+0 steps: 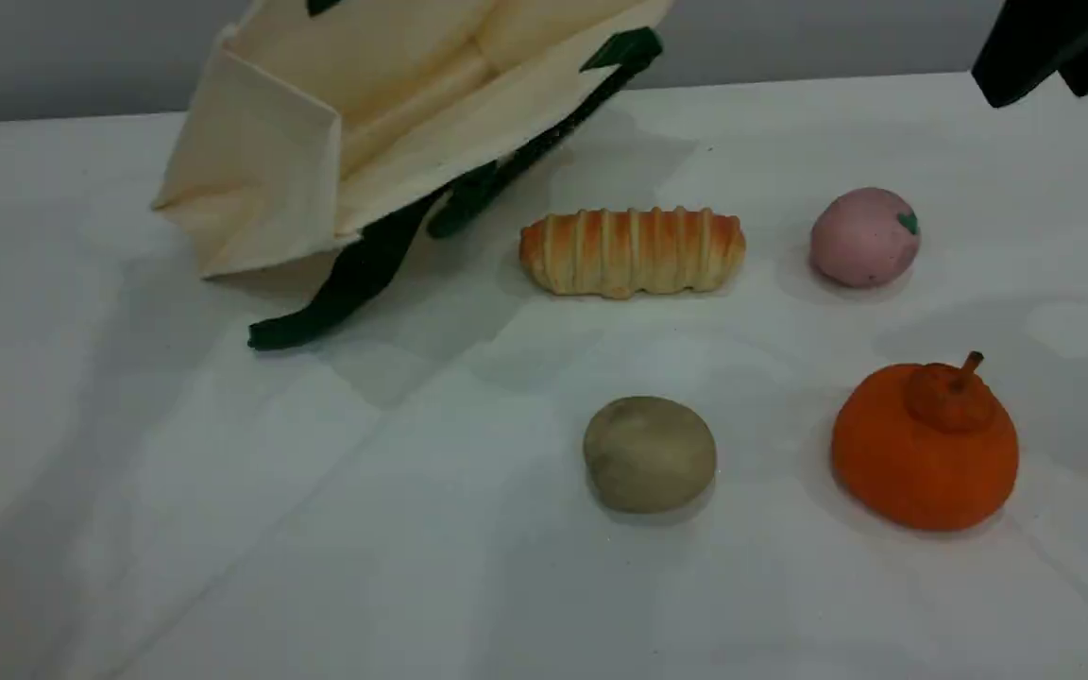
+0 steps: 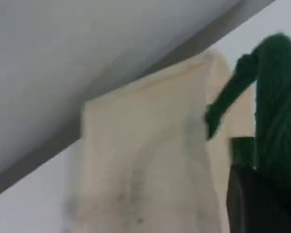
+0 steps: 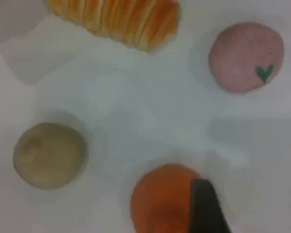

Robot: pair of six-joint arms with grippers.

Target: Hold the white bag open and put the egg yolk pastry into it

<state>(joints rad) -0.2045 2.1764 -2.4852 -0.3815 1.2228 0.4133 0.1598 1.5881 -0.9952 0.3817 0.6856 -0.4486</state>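
Overhead, I saw the white bag lifted and tilted at the far left of the surface, its mouth gaping toward the camera, one dark green rope handle trailing down onto the cloth below it. From the left wrist view, my left hand was closed on the other green handle, with the cream canvas hanging just beside it. The egg yolk pastry sat untouched on the surface near the front, well apart from the bag. Behind it lay the striped bread loaf, to the right of that the pink ball with its green leaf, and the orange fruit stood to the pastry's right. My right hand hovered above the orange fruit, holding nothing; two dark fingertips showed, with a gap between them.
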